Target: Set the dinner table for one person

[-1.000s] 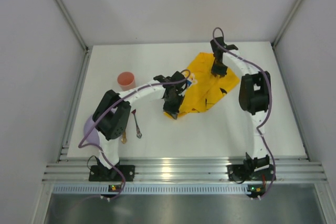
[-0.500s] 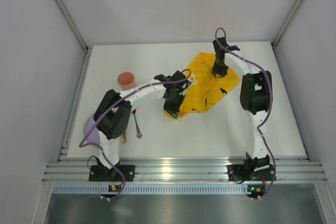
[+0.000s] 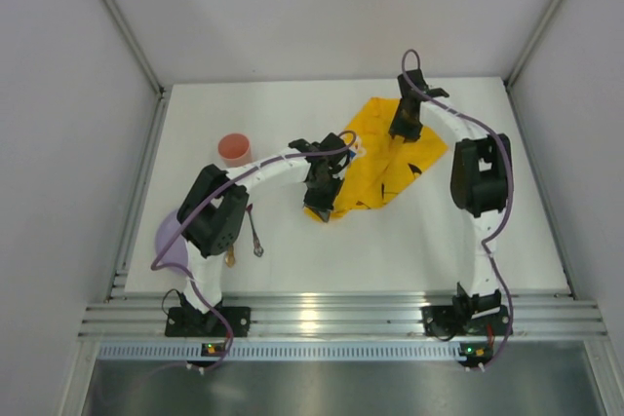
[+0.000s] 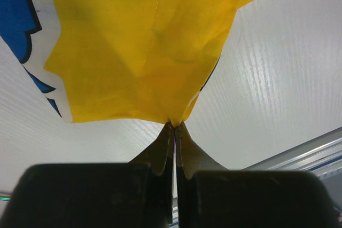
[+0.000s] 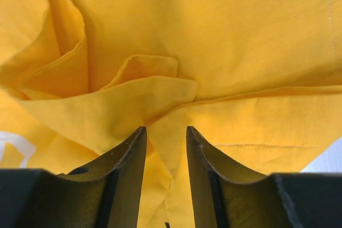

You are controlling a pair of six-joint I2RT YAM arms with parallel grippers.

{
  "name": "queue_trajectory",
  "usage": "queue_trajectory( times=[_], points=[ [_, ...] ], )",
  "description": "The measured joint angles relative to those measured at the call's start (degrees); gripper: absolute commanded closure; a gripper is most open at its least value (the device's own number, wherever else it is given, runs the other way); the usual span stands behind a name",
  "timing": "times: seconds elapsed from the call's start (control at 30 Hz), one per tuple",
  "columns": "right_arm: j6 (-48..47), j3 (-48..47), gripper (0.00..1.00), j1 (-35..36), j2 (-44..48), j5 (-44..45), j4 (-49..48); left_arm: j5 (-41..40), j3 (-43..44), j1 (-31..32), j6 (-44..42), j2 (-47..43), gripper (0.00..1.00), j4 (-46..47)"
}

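Observation:
A yellow cloth [image 3: 382, 165] with a cartoon print lies crumpled on the white dinner table [image 3: 390, 250], right of centre. My left gripper [image 3: 318, 204] is shut on the cloth's near-left corner; the left wrist view shows the fingertips [image 4: 170, 132] pinching the yellow cloth [image 4: 144, 41] just above the tabletop. My right gripper [image 3: 403, 133] is over the far part of the cloth. In the right wrist view the right gripper [image 5: 165, 132] is open, its jaws astride a raised fold of the cloth [image 5: 214, 36] without pinching it.
A pink cup [image 3: 234, 149] stands at the left back. A purple plate [image 3: 168, 241] lies at the left edge, half hidden by the left arm. Cutlery [image 3: 255, 236] lies beside that arm's base. Silver rails [image 3: 322, 314] run along the near edge.
The right gripper has shifted slightly to the left over the cloth, and its elbow has swung a little outward. The left gripper still grips the cloth corner, hardly moved.

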State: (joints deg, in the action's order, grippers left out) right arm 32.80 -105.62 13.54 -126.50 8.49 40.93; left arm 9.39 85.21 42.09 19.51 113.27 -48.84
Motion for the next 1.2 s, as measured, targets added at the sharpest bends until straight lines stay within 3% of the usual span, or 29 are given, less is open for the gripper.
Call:
queue_trajectory(
  times=[0.53,1.2],
  points=[
    [-0.8,9.3,0.72,2.4,6.6,-1.8,-4.0,0.0,0.0,-0.1,-0.2,0.7,1.0,0.0],
    [-3.3,6.2,0.75,2.8,4.3,2.0,-1.4,0.0,0.2,-0.7,-0.2,0.9,1.0,-0.1]
  ],
)
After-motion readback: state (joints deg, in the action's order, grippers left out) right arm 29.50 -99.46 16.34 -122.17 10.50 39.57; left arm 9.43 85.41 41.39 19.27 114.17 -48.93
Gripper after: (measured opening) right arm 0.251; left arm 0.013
